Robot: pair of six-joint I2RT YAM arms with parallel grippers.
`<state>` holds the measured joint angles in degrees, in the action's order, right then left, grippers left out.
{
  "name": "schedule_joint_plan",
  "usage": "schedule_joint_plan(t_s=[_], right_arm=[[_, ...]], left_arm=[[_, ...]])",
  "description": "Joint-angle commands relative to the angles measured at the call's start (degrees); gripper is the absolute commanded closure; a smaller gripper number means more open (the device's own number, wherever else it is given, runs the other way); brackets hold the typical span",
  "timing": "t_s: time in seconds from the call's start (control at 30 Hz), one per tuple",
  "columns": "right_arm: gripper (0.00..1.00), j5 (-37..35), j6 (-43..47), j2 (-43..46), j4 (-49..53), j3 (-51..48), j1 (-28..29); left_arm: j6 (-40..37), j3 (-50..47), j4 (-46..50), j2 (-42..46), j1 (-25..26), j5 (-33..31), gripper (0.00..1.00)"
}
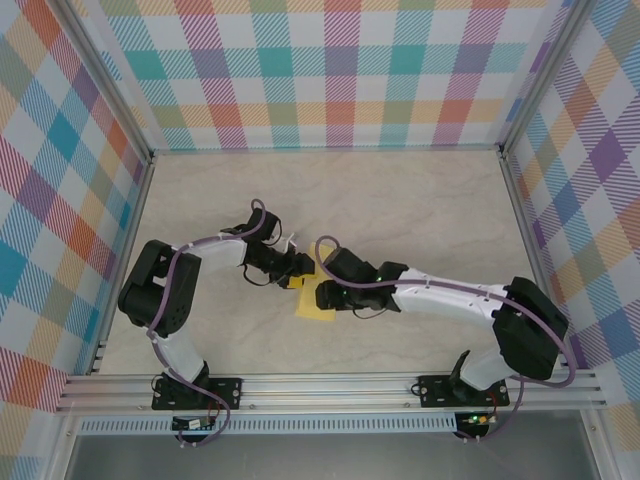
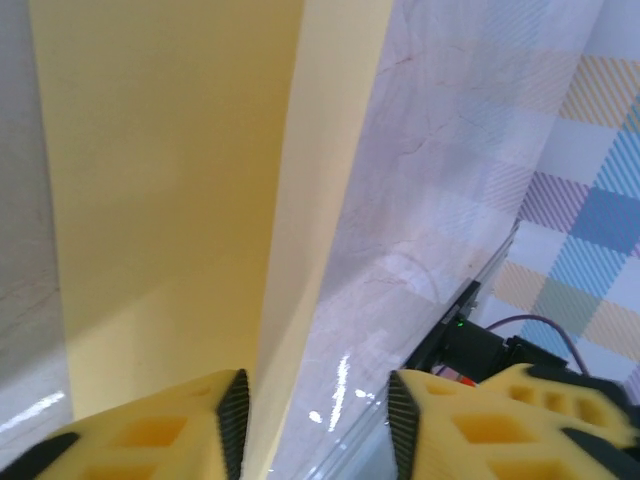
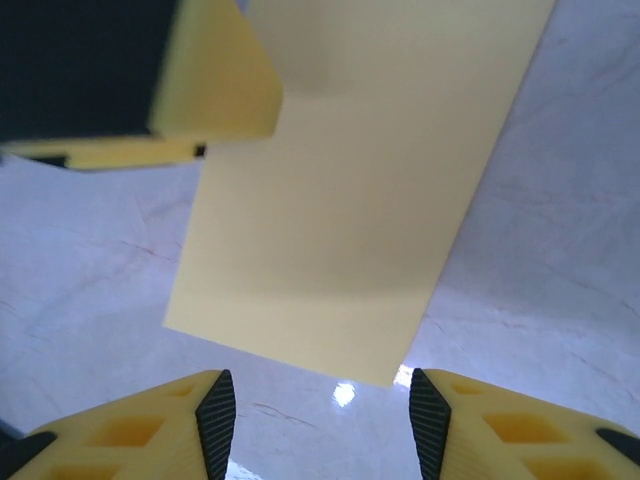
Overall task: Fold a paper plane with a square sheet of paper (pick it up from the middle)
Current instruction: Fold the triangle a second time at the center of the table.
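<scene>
Yellow-fingered right gripper [image 3: 322, 425], bottom of frame, jaws half apart and empty; thin pale-yellow sheet of paper [image 3: 350, 200] lies folded on the pale marbled table [image 3: 560, 250], centre. Left gripper [image 2: 318, 420], slightly less parted, grips nothing, over the fold edge. Advised: crease firmly along that edge, one gripper pinning the layers, without dragging. Both white arms [image 1: 440, 297] reach inward, wrists pitched down, meeting mid-frame in the top view.

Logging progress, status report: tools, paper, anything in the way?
Left tool open over paper edge. Right tool open, just short. Paper folded, lying on table. Nothing blocking.
</scene>
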<state>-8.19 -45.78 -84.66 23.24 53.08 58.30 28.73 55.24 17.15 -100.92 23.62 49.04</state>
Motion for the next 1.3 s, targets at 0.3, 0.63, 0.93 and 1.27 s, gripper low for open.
schedule_joint_plan(t_s=[0.3, 0.63, 0.93, 1.27], right_arm=[[0.42, -16.8, 2.5, -5.9, 5.9, 7.4, 12.2], [0.30, -24.1, 2.9, -19.4, 16.8, 21.7, 17.0], [0.44, -31.3, -1.6, -24.2, 24.3, 26.7, 17.9], [0.80, -31.1, -0.8, -21.8, 23.8, 25.6, 17.9]], left_arm=[[2.1, -0.2, -3.6, 1.6, 0.4, 3.7, 0.62], [1.4, 0.1, -1.7, 1.9, 0.4, 3.1, 0.67], [1.2, -0.1, -1.7, 2.7, 0.4, 2.6, 0.68], [1.5, 0.1, 1.4, 4.9, 0.4, -1.5, 0.68]])
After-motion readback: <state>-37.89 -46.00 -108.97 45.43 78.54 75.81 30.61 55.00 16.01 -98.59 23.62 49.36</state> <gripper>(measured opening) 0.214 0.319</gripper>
